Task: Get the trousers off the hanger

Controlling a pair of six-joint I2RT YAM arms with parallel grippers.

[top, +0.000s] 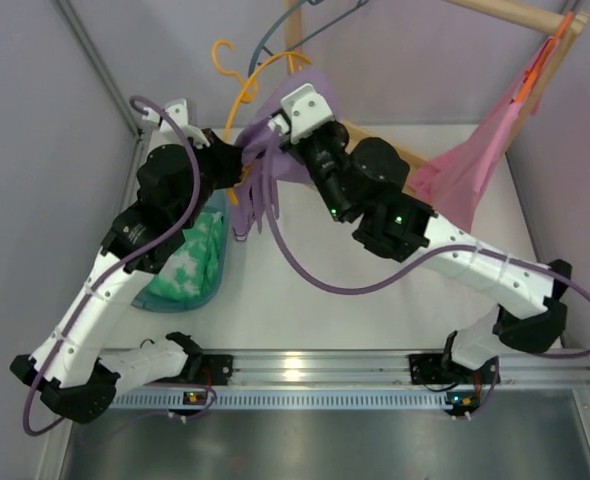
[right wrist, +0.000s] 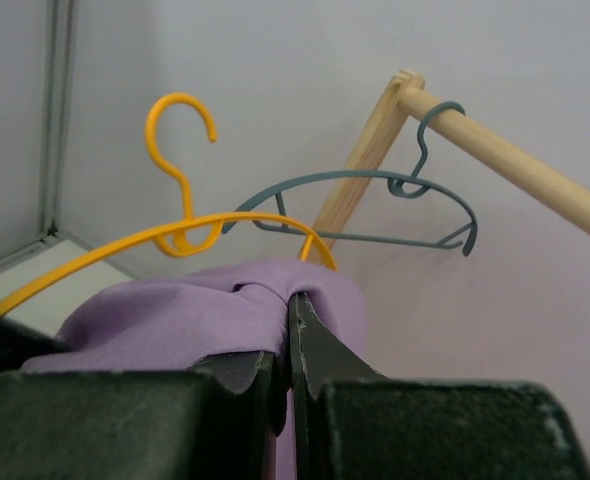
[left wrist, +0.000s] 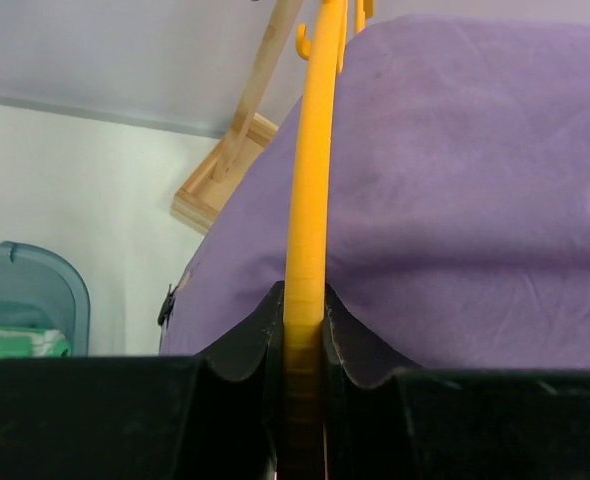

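The purple trousers [top: 260, 175] hang bunched over the yellow hanger [top: 237, 95] at the back middle. My left gripper [top: 233, 163] is shut on the hanger's arm; in the left wrist view the yellow arm [left wrist: 307, 220] runs up from between my black fingers [left wrist: 245, 345], with the purple cloth [left wrist: 455, 200] behind it. My right gripper [top: 275, 128] is shut on a fold of the trousers [right wrist: 195, 320] just under the hanger [right wrist: 180, 235]; its fingers [right wrist: 320, 345] pinch the cloth.
A teal basin [top: 190, 265] with green-and-white cloth stands at the left. A grey-blue hanger [right wrist: 375, 200] hangs on the wooden rail [right wrist: 515, 160]. A pink garment [top: 475, 160] on an orange-red hanger hangs at the back right.
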